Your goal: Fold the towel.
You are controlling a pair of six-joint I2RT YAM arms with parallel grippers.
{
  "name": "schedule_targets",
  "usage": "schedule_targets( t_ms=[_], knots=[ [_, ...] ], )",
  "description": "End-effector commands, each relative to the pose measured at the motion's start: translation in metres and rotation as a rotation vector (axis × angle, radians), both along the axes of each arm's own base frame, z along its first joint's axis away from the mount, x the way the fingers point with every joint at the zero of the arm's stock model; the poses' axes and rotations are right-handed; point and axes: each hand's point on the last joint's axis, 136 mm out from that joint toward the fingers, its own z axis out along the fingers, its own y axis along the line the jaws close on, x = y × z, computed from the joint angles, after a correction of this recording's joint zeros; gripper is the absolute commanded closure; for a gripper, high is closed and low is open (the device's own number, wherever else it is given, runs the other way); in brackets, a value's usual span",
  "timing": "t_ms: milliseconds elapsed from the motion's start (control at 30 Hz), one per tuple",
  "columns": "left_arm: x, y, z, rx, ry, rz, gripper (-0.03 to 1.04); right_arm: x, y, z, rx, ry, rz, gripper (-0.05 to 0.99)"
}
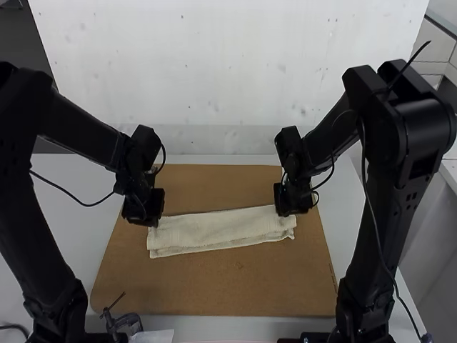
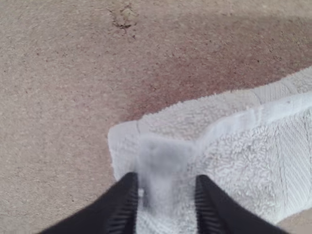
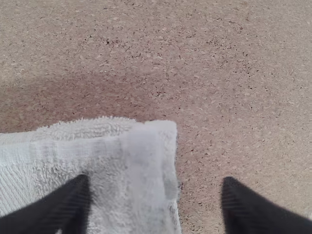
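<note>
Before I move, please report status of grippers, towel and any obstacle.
Left gripper open, right gripper open wider. Towel in long folded strip on board. Possible obstacle: grippers at its ends.

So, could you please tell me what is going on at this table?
Two robot arms are working on folding a white towel. It lies on a brown board as a long, narrow strip, already folded over, its layers not quite lined up. The left gripper is at one end and the right gripper at the other, both with fingers open.
</note>
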Motion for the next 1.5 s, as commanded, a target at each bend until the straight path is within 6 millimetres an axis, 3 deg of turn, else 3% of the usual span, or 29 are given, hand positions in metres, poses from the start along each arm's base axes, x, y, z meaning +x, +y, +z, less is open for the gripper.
schedule_targets(
  t_ms=[0, 200, 367, 467, 700, 733, 833, 933, 1200, 1467],
  knots=[
    [0.01, -0.002, 0.025, -0.06, -0.074, 0.014, 0.55, 0.008, -0.006, 0.021, 0.048, -0.053, -0.049, 0.11],
    [0.023, 0.013, 0.058, -0.079, -0.178, 0.031, 0.2, 0.002, -0.002, 0.044, 0.218, -0.011, -0.126, 0.11],
    [0.022, 0.017, 0.069, -0.078, -0.205, 0.027, 0.02, -0.013, 0.002, 0.026, 0.314, 0.137, -0.202, 0.11],
    [0.022, 0.018, 0.072, -0.081, -0.217, 0.03, 0.02, -0.023, 0.003, 0.003, 0.317, 0.247, -0.242, 0.11],
    [0.023, 0.025, 0.071, -0.072, -0.218, 0.039, 0.02, -0.037, 0.004, -0.028, 0.278, 0.367, -0.265, 0.13],
    [0.022, 0.026, 0.07, -0.071, -0.215, 0.043, 0.02, -0.038, 0.003, -0.032, 0.268, 0.377, -0.266, 0.23],
    [0.02, 0.028, 0.067, -0.068, -0.208, 0.046, 0.02, -0.038, 0.003, -0.039, 0.245, 0.373, -0.261, 0.71],
    [0.02, 0.03, 0.066, -0.065, -0.206, 0.048, 0.02, -0.039, 0.004, -0.041, 0.225, 0.366, -0.252, 0.9],
    [0.019, 0.032, 0.07, -0.068, -0.219, 0.052, 0.02, -0.035, -0.005, -0.033, 0.231, 0.347, -0.265, 0.92],
    [0.014, 0.033, 0.068, -0.069, -0.219, 0.055, 0.03, -0.018, -0.063, 0.004, 0.243, 0.251, -0.308, 0.92]
  ],
)
